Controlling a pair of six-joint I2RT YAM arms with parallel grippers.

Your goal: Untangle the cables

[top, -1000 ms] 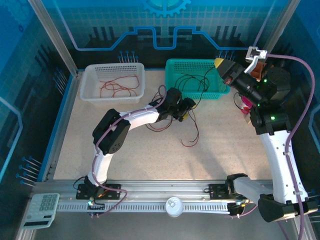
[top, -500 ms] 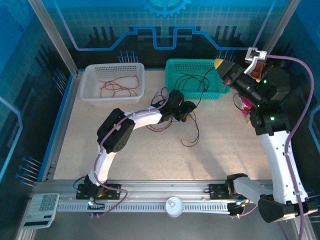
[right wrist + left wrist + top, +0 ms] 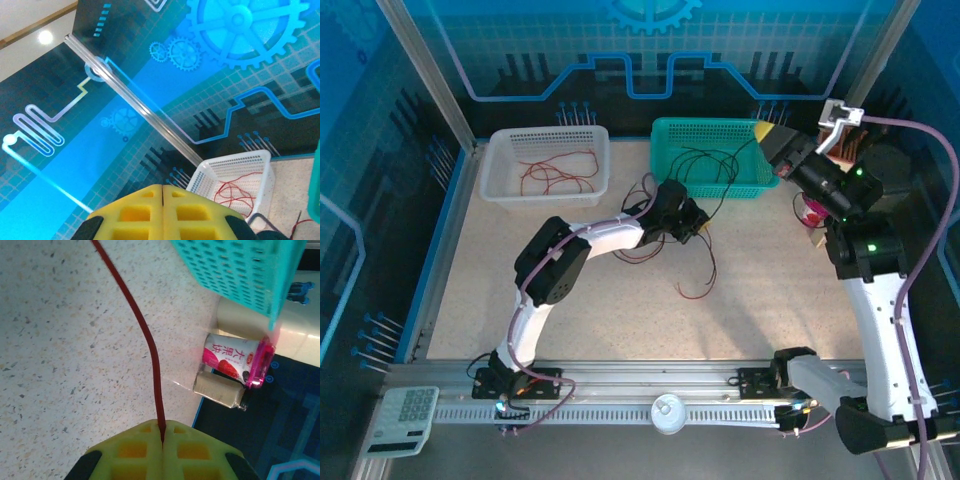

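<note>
white arms [image 3: 605, 232] with black joints and small green lights, pale purple cords [image 3: 912, 124] running along them. the left claw [image 3: 163, 436] and right claw [image 3: 162, 190] have yellow grid-moulded pads [image 3: 135, 452] edged black.

1. Top view: above and behind the arms, looking down on the whole desk [image 3: 770, 300].
2. Left wrist view: low, close over the desk, facing right past the left tool [image 3: 162, 435] to the teal basket [image 3: 240, 270].
3. Right wrist view: raised, facing far-left past the right tool [image 3: 162, 192] to the white basket [image 3: 220, 172]; the top view shares both baskets.
</note>
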